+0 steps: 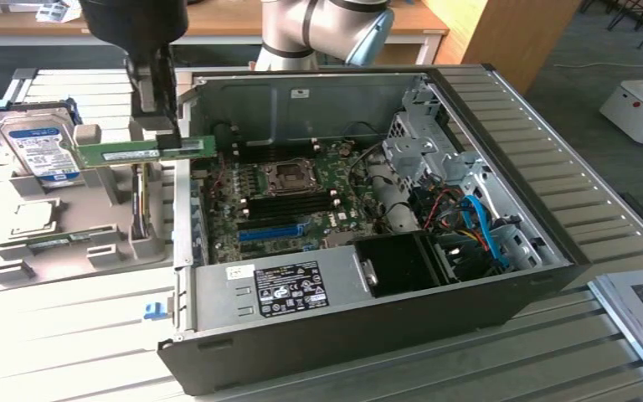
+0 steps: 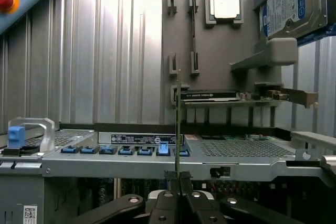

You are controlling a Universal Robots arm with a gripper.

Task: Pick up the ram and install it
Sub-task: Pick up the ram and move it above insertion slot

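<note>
Exterior view: I see my tool (image 1: 156, 132) clamped on the ram (image 1: 182, 150), holding it level in the air over the grey holder (image 1: 98, 213), just beside the open computer case (image 1: 355, 335). Wrist view: the ram (image 2: 178, 124) stands edge-on, pinched between the tool's fingers (image 2: 170, 205), with the case beyond.

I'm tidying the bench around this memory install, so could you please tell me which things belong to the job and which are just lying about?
Job in hand:
ram stick, held in the gripper
open computer case with its motherboard

Lying about:
hard drive
processor chip
grey parts holder
</note>
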